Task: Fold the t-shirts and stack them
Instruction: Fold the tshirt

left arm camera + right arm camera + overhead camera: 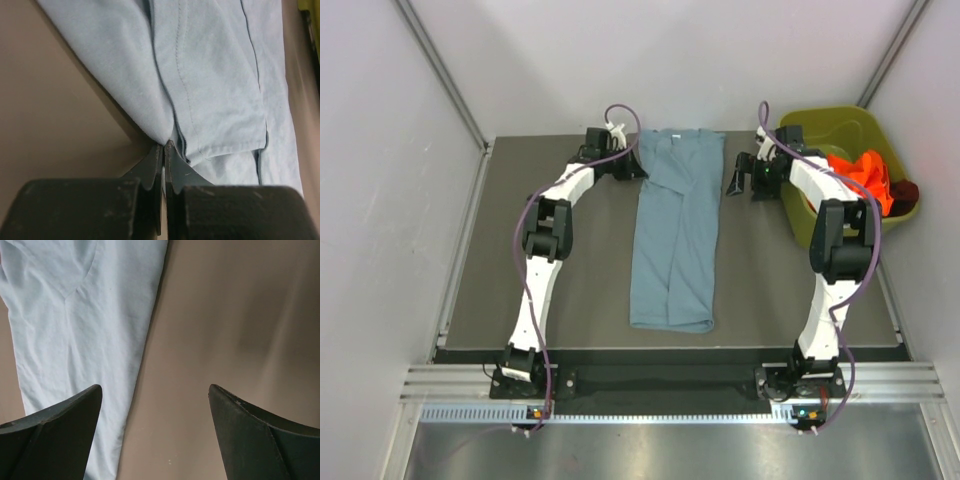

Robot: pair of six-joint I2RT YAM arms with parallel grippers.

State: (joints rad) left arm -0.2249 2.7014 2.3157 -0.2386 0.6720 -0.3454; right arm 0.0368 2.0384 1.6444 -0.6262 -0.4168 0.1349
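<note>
The blue-grey t-shirt (675,230) lies on the table, folded lengthwise into a long narrow strip running from far to near. My left gripper (638,168) is at its far left edge; in the left wrist view the jaws (164,145) are shut, with a fold of the shirt (215,75) pinched at the tips. My right gripper (734,183) is open and empty just right of the shirt's far end; in the right wrist view (155,387) it hangs over bare table, with the shirt's edge (75,330) to its left. The orange t-shirt (865,170) and the maroon t-shirt (905,190) lie crumpled in the bin.
The olive-green bin (820,115) stands at the back right corner, right behind my right wrist. The dark table mat (580,290) is bounded by white walls at the left, back and right.
</note>
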